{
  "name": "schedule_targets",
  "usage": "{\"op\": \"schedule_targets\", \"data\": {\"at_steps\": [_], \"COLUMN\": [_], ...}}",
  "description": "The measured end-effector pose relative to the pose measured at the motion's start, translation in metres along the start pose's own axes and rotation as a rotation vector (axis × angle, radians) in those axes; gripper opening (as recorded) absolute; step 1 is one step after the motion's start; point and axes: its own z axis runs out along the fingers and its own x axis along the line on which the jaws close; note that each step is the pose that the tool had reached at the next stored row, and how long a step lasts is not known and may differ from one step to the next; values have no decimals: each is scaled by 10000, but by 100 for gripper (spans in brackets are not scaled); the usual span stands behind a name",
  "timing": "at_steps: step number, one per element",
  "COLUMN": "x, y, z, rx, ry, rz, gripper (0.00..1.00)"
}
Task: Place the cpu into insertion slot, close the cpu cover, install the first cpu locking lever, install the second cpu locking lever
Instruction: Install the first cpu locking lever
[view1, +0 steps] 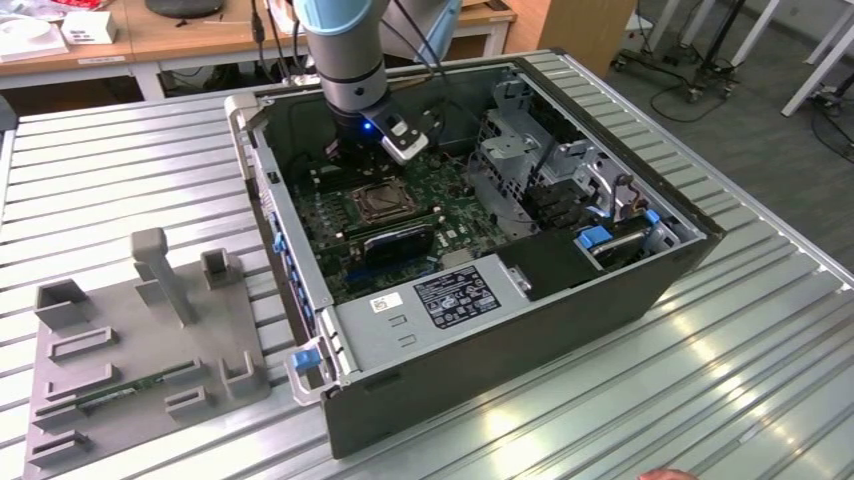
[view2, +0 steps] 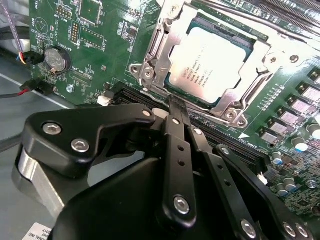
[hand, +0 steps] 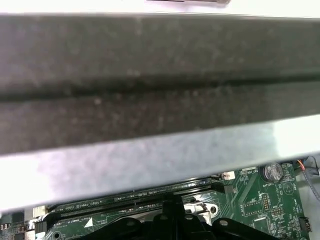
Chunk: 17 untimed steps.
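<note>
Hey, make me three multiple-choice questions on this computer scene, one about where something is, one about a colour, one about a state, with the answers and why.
1. Where is the cpu?
A. On the grey fixture beside the case
B. In the insertion slot on the board
C. Between the gripper's fingers

2. What colour is the board?
A. Green
B. Red
C. White

3. How does the cpu cover lie?
A. Raised upright, away from the chip
B. Taken off and set on the table
C. Down over the chip, which shows through its window

Answers:
1 B, the second wrist view shows the chip seated in the socket, framed by metal.
2 A, both wrist views show green board around the socket.
3 C, the silver frame lies flat around the chip's top, with the gripper close at its edge.
</note>
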Motion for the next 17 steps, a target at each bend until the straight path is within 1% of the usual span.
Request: {"op": "schedule_targets", "data": {"at_steps": [6, 8, 13, 17], "x": [9, 8, -8, -28], "y": [-1, 0, 12, 29], "z": [-3, -14, -80, -170], "rx": [2, 3, -1, -5], "ry": [-7, -8, -14, -26], "rz": [-16, -16, -16, -17], "gripper": [11, 11, 11, 11]}}
